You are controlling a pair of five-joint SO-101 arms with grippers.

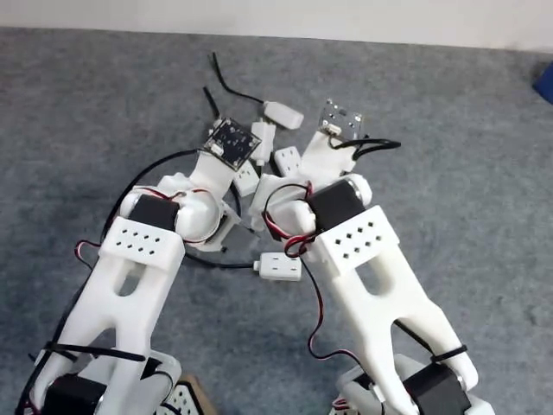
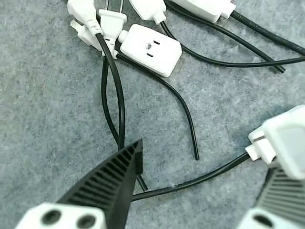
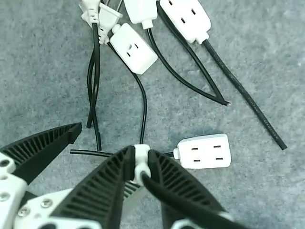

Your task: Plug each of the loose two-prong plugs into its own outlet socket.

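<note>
The white plug (image 3: pixel 141 167) is pinched by its neck in your right gripper (image 3: pixel 141 153). The two ridged black fingers are closed tight on it, and a black cord (image 3: pixel 181 195) runs back along one of them. The plug is over the grey carpet (image 3: pixel 43 71), apart from every socket.

Just beside it lies the nearest socket (image 3: pixel 205 151), face up. In the high view that nearest socket (image 1: pixel 278 266) lies between the two arms. Farther off, a second socket (image 3: pixel 133 47) and a third socket (image 3: pixel 186 19) lie close together, each trailing a black cord. A loose plug (image 3: pixel 107 19) touches the second socket's end, its two prongs bare in the left wrist view.

Your left gripper (image 2: pixel 207 157) stands wide open with nothing between its fingers. One fingertip is over a black cord on the carpet, and the white plug (image 2: pixel 281 138) shows right at the other fingertip.

In the right wrist view a third ridged finger (image 3: pixel 43 143) stands apart from the clamped pair — you cannot tell there which arm it belongs to.
</note>
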